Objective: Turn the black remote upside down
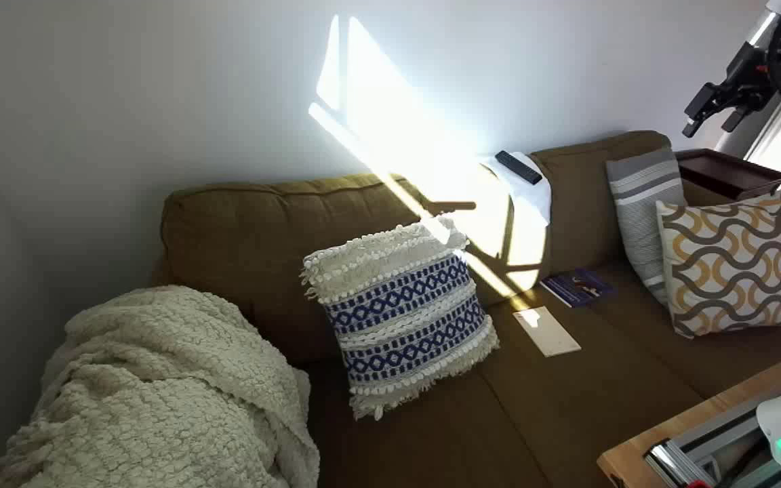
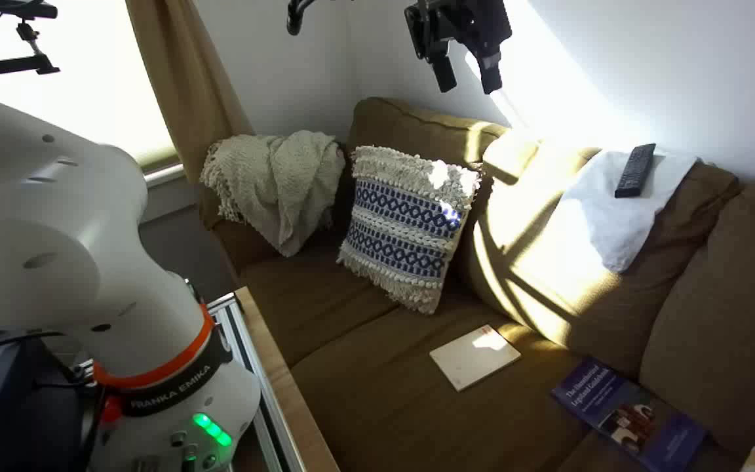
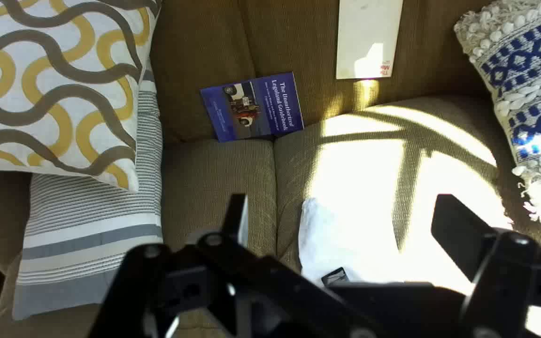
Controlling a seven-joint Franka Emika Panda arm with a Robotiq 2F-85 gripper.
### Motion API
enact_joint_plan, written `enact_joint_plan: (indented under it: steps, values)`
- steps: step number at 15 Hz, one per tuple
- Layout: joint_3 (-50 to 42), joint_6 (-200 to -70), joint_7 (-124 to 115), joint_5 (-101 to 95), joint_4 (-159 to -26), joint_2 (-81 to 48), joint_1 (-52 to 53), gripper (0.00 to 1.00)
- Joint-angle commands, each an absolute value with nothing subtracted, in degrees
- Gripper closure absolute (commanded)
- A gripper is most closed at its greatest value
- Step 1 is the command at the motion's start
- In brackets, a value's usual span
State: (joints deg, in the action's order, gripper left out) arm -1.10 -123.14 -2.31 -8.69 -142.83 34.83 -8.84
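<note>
remote [image 2: 635, 172]: sat on white cloth [image 2: 613, 223], back edge of couch [image 2: 377, 419]
gripper [image 2: 469, 85]: I had it spread wide, midair

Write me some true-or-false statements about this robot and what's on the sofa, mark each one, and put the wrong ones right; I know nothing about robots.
1. The black remote lies on a white cloth. True.
2. The gripper is closed around the black remote. False: the gripper is open and apart from it.
3. The wavy-patterned cushion stands behind the gray striped cushion. False: the wavy-patterned cushion is in front.
4. The blue book has the word "Legoland" on its cover. True.
5. The pale flat item lies on top of the blue book. False: the two lie apart on the sofa.
6. The fringed cushion has bands of blue pattern. True.
</note>
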Motion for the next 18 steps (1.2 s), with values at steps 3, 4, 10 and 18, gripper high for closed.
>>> enact_joint_plan:
  steps: [3,4,10,18]
  values:
    - [-1.6,-123.0,-2.6,-9.1,-142.7,34.8,-8.2,0.0]
    - [-1.6,-123.0,-2.6,-9.1,-142.7,34.8,-8.2,0.0]
    - [-1.6,-123.0,-2.6,-9.1,-142.7,34.8,-8.2,0.0]
    - [-4.9,-126.1,-0.7,-10.0,-139.8,26.8,-10.1,0.0]
